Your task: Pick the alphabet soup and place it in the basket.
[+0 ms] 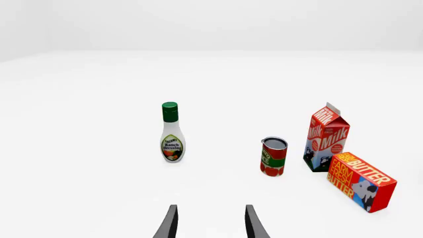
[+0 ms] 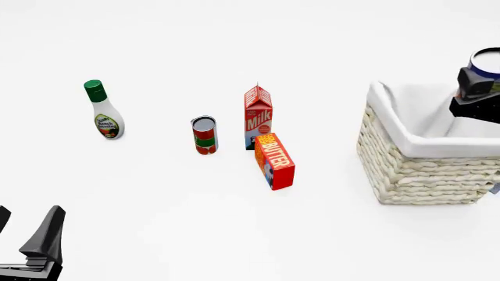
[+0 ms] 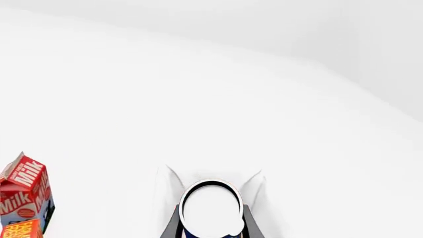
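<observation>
Bottle (image 2: 103,111) far left, can (image 2: 205,135), milk carton (image 2: 259,116), butter box (image 2: 275,161) mid-table, basket (image 2: 425,170) right.

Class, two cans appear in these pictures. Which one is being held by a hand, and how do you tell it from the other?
The alphabet soup, blue-labelled, gripped by the right hand above the basket. The red-and-green can stands free on the table.

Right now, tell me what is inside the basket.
The basket shows only white cloth lining; its floor is hidden by the near wall. The alphabet soup is held above it in the right gripper, not yet inside.
</observation>
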